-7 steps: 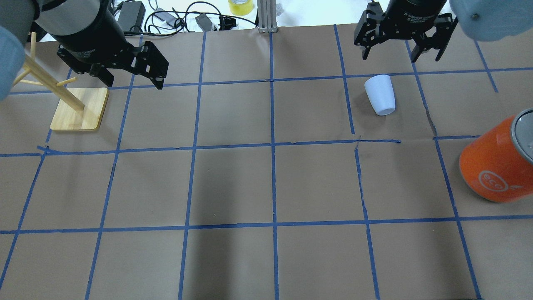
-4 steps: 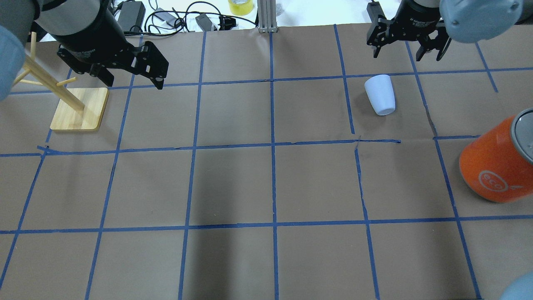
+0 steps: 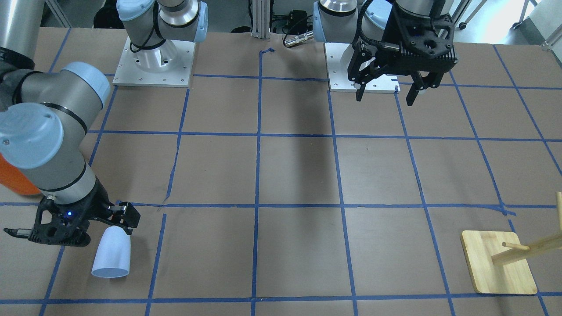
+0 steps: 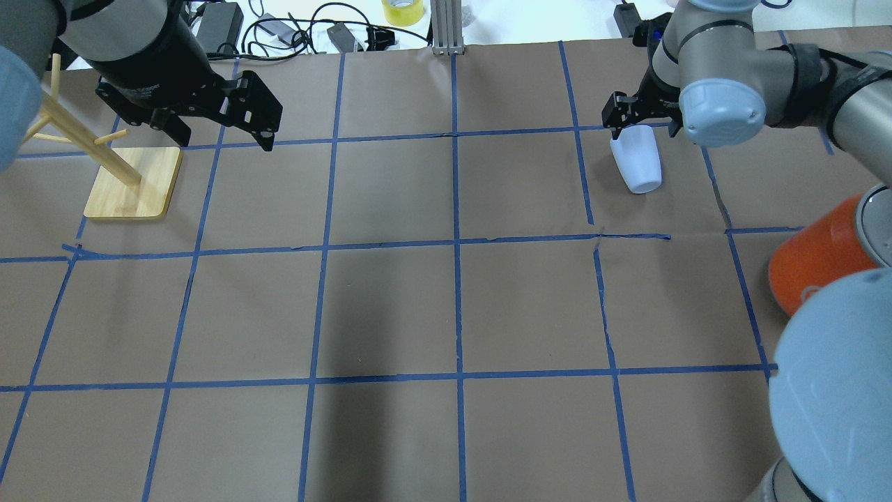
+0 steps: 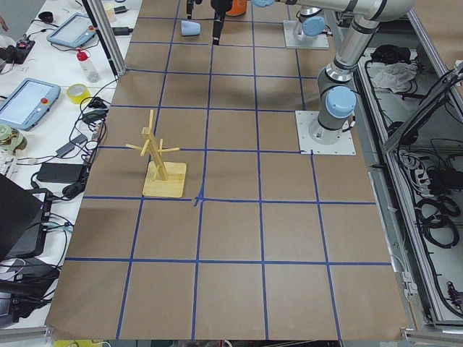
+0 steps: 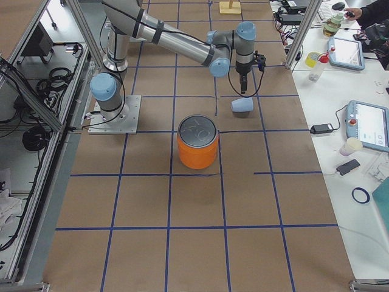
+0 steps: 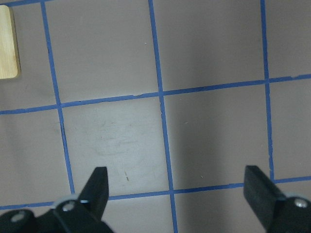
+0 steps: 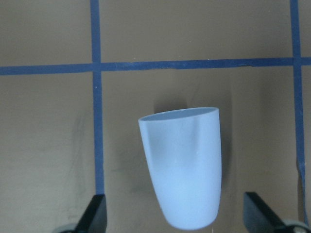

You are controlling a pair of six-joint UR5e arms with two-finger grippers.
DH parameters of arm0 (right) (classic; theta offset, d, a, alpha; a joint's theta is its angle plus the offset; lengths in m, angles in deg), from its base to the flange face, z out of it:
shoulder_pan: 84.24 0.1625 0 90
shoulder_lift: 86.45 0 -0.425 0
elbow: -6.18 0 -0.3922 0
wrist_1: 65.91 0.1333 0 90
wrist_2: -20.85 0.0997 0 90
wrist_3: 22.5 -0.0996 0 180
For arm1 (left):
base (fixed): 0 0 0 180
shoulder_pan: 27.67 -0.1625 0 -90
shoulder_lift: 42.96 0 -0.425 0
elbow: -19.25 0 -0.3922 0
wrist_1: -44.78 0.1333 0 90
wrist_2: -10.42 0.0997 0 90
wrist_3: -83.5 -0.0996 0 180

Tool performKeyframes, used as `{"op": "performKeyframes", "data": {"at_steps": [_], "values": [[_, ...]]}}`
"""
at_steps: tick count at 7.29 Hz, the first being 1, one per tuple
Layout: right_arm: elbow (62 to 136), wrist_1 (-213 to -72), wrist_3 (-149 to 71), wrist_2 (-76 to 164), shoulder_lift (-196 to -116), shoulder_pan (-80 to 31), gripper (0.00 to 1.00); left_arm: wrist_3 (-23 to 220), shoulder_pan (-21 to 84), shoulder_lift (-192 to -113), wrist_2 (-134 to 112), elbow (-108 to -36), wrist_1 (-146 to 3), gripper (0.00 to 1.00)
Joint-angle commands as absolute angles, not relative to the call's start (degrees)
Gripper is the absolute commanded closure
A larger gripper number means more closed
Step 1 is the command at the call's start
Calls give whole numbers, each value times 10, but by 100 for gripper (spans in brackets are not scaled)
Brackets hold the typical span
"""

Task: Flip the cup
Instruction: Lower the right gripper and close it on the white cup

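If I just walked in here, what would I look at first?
Probably the small pale blue cup lying on its side on the brown table, with the right gripper open, still above it and coming down towards it. Next comes the big orange can nearby, much larger than the cup. Far across the table stand a wooden rack and the left gripper, open and holding nothing.
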State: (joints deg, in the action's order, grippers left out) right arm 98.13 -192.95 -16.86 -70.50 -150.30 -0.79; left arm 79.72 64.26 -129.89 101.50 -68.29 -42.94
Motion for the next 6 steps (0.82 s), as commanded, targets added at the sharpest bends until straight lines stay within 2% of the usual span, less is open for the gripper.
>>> {"op": "performKeyframes", "data": {"at_steps": [1,3,5,6], "values": [[979,-1997,-141,-695,-1432,-20,0,797,643,-1299,1015,-683,-429,0],[984,-2001,-111,-691,-1422,-20,1,798,643,-1299,1016,-683,-429,0],[986,-2001,-108,-690,-1423,-20,24,797,643,-1299,1015,-683,-429,0],[981,-1996,-98,-671,-1427,-20,26,797,643,-1299,1015,-683,-428,0]]}}
